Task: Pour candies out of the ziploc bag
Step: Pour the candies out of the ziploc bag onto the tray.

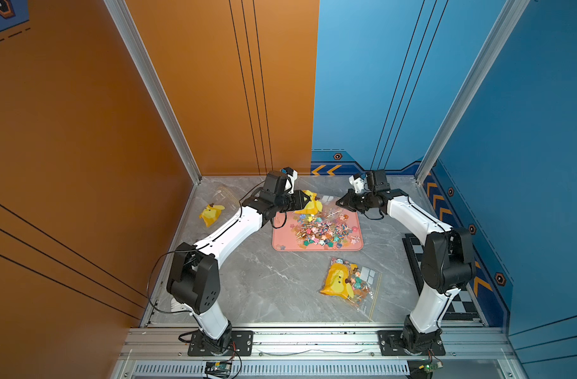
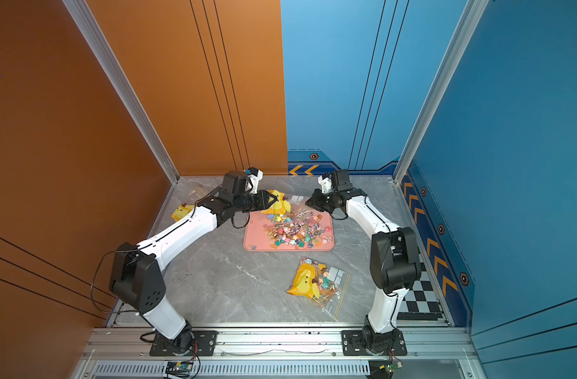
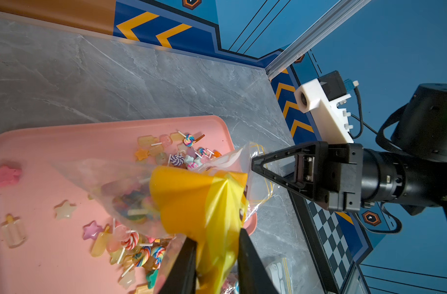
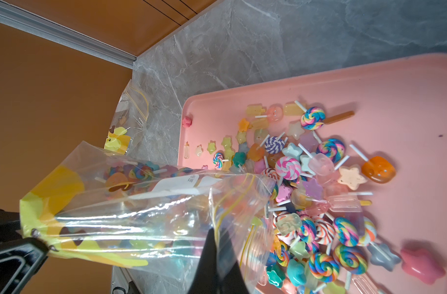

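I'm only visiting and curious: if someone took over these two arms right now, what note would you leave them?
Left gripper: shut on the yellow-printed bottom of the clear ziploc bag.
Right gripper: shut on the bag's open mouth, over the flat pink tray.
Done: most of the small multicoloured candies lie on the tray.
Left: some are inside the bag; tip them out. A second full bag lies on the grey table.

Pink tray (image 1: 282,229), multicolour swirly candies (image 1: 323,229), clear bag (image 1: 310,206) w/ yellow print, grey marble tbl (image 1: 274,282)
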